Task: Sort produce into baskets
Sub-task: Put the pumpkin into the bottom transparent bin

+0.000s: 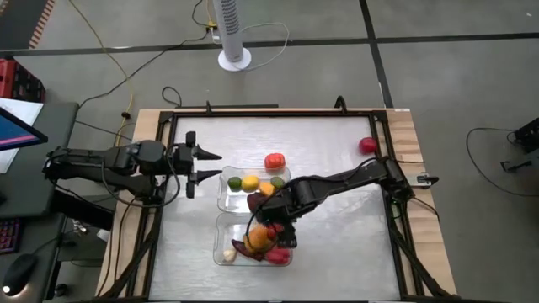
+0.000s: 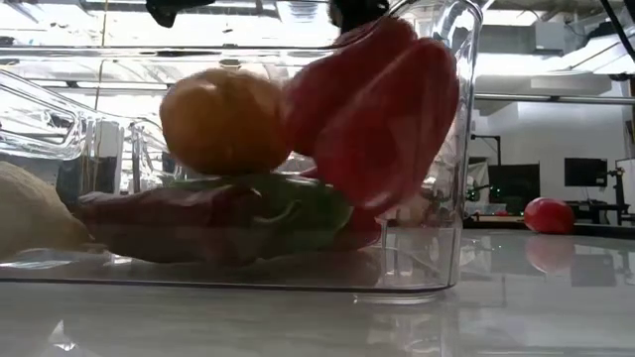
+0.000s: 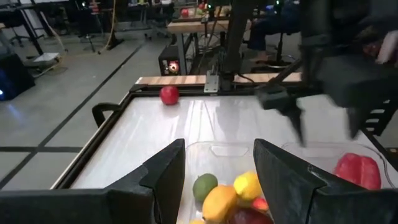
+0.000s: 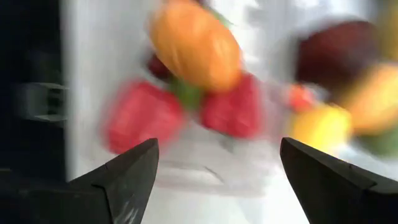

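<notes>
Two clear baskets stand side by side mid-table. The far basket (image 1: 226, 200) holds a green (image 3: 204, 185), a yellow (image 3: 247, 185), an orange-yellow and a dark purple piece. In the near basket (image 1: 221, 238) an orange piece (image 2: 223, 119) and a red pepper (image 2: 382, 119) rest on a green and a dark red piece, with a pale garlic bulb (image 2: 30, 223) beside them. My right gripper (image 4: 217, 162) hangs open above the near basket (image 1: 278, 225), pointing steeply down, nothing between its fingers. My left gripper (image 1: 217, 165) stands open and level, left of the far basket.
A red pepper (image 1: 274, 160) lies just past the far basket's far rim. A red round fruit (image 1: 368, 145) sits on the table at the far right, also in the low view (image 2: 549, 213). A black frame (image 1: 253, 114) rims the table. Bare tabletop lies right of the baskets.
</notes>
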`<state>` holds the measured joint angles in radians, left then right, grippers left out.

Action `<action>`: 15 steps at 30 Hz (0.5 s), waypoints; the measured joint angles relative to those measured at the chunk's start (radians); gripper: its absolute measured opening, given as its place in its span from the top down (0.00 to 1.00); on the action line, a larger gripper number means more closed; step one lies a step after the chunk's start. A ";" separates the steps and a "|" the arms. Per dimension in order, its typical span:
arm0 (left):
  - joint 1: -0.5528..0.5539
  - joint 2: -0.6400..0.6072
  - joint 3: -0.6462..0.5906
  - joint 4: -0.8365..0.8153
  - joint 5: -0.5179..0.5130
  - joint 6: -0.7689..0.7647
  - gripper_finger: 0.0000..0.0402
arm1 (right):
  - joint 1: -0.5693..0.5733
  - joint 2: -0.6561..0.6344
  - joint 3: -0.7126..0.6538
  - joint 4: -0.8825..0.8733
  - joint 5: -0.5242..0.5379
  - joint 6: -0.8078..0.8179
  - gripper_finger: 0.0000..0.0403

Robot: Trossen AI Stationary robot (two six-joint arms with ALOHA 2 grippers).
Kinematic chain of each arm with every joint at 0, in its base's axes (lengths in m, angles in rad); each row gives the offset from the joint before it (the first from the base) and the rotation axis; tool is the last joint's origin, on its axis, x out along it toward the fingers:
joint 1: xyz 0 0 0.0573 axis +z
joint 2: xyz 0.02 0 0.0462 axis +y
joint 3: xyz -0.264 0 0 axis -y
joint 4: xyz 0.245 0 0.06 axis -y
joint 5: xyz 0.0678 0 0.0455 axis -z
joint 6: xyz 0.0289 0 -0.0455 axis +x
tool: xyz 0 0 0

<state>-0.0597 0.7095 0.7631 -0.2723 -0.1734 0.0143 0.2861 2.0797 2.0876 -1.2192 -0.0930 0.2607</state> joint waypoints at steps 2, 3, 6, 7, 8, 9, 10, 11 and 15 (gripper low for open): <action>0.000 0.004 0.000 0.012 0.000 0.003 0.56 | -0.011 -0.009 0.000 -0.087 0.082 -0.018 0.10; 0.000 0.005 0.000 0.013 0.000 0.008 0.56 | -0.017 -0.013 0.000 -0.135 0.135 -0.025 0.10; -0.007 0.003 0.000 0.054 -0.003 0.030 0.56 | -0.048 -0.022 -0.001 -0.222 0.265 -0.058 0.10; -0.014 -0.001 0.000 0.065 -0.003 0.040 0.56 | -0.063 -0.027 -0.003 -0.222 0.289 -0.072 0.10; -0.025 -0.003 0.000 0.078 -0.003 0.053 0.56 | -0.080 -0.034 -0.005 -0.210 0.298 -0.087 0.10; -0.040 -0.004 -0.001 0.101 -0.003 0.071 0.56 | -0.099 -0.050 -0.011 -0.194 0.299 -0.103 0.10; -0.057 -0.006 -0.010 0.139 -0.003 0.090 0.56 | -0.120 -0.069 -0.020 -0.178 0.298 -0.118 0.10; -0.076 -0.010 -0.023 0.171 -0.003 0.112 0.56 | -0.143 -0.086 -0.031 -0.157 0.302 -0.136 0.10; -0.139 -0.010 -0.076 0.318 -0.024 0.180 0.56 | -0.251 -0.157 -0.121 -0.043 0.313 -0.212 0.11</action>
<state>-0.1987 0.6990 0.6873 0.0454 -0.1979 0.1940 0.0347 1.9229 1.9664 -1.2627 0.2203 0.0483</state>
